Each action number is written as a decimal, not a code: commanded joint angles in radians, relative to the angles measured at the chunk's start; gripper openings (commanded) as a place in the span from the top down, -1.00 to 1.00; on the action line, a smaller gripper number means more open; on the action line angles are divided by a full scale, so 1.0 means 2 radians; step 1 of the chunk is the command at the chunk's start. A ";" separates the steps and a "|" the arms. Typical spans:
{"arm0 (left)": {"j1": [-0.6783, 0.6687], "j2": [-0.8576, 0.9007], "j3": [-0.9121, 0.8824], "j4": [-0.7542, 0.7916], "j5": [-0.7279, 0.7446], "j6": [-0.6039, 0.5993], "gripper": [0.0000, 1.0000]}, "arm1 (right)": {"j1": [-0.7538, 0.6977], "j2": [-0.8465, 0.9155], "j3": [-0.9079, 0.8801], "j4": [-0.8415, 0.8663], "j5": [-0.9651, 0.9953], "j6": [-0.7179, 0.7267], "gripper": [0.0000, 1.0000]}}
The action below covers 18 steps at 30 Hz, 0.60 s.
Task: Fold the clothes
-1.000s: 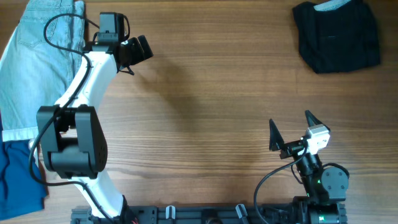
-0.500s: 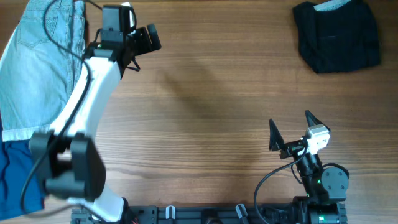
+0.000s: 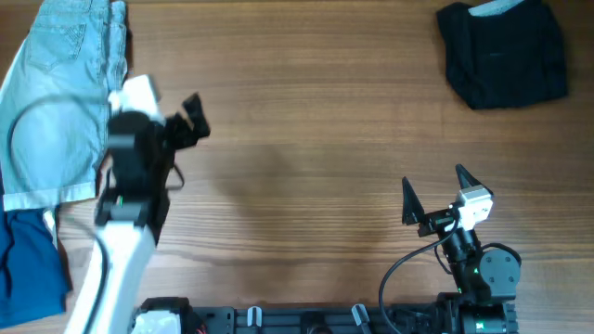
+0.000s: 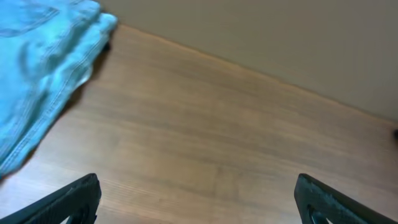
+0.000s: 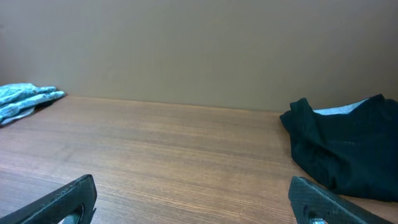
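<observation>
**Task item.** The black shorts [image 3: 506, 54] lie at the far right corner of the bench [image 3: 306, 139], bunched into a compact heap. A whitish strip of lining shows at the far edge. The heap is slightly wider left to right than near to far, so its long axis is judged to run across the bench. No leg or waistband line can be made out clearly.

**Right tool** [image 3: 432, 178]. Fingers are spread apart and hold nothing. It sits at the near right. The shorts lie almost straight beyond it, a little to the right and well apart. In the wrist view they fill the right side of the scene.

**Left tool** [image 4: 199, 202]. Fingers are spread apart and hold nothing. It hangs over the left part of the bench, just beside the light-blue denim shorts [image 3: 56, 93], with a bright blue cloth [image 3: 28, 269] nearer. The black shorts are well apart from it, across the full width.

**Assessment.** The right arm is plainly the nearer. The fold is judged not yet begun, and the next move calls for a reach away toward the far edge.
</observation>
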 commanded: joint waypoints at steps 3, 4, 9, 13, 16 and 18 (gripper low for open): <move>0.028 -0.136 -0.137 0.058 0.001 -0.027 -1.00 | 0.002 -0.005 -0.005 0.001 0.004 -0.006 -1.00; 0.032 -0.156 -0.157 0.068 0.001 -0.027 -0.99 | 0.002 -0.005 -0.005 0.001 0.004 -0.006 -1.00; 0.039 -0.252 -0.234 0.086 0.001 -0.026 -1.00 | 0.002 -0.005 -0.005 0.001 0.004 -0.006 -0.99; 0.039 -0.302 -0.258 0.075 0.001 -0.027 -1.00 | 0.002 -0.005 -0.005 0.001 0.004 -0.006 -0.99; 0.039 -0.334 -0.260 0.042 0.003 -0.027 -1.00 | 0.002 -0.005 -0.005 0.001 0.004 -0.006 -0.99; 0.039 -0.362 -0.260 0.017 0.003 -0.026 -0.99 | 0.002 -0.005 -0.005 0.001 0.004 -0.006 -1.00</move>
